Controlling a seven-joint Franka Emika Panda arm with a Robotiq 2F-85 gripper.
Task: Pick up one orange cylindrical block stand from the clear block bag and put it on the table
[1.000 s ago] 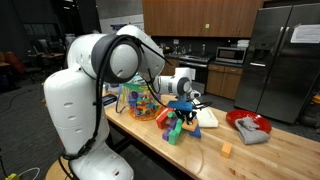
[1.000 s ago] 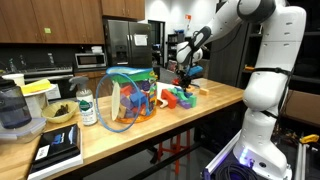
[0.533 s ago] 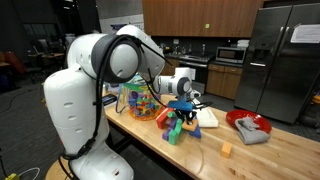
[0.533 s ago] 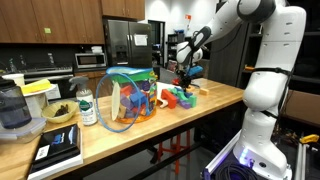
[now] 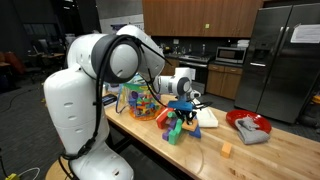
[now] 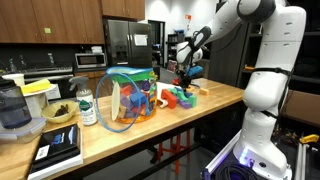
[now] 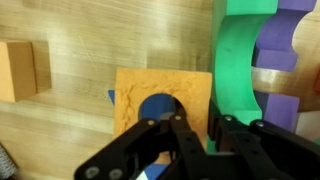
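In the wrist view my gripper (image 7: 203,122) is shut on the right wall of the orange cylindrical block stand (image 7: 130,95), a flat-topped bright-orange piece with a round hole through which blue shows. It hangs over the light-wood table (image 7: 90,45), just left of a green arch (image 7: 238,60). In both exterior views the gripper (image 5: 181,108) (image 6: 183,76) hovers above a loose pile of blocks (image 5: 178,128) (image 6: 178,97). The clear block bag (image 5: 140,100) (image 6: 125,100), bulging with coloured blocks, stands on the table (image 5: 255,158) (image 6: 150,135) beside that pile.
A tiny orange-tan cube (image 7: 17,70) (image 5: 227,150) lies apart from the pile. A red dish with a grey cloth (image 5: 248,125) sits farther along. Purple blocks (image 7: 290,45) flank the arch. A blender (image 6: 12,110), jar (image 6: 87,108), bowl (image 6: 58,112) and book (image 6: 58,145) crowd one table end.
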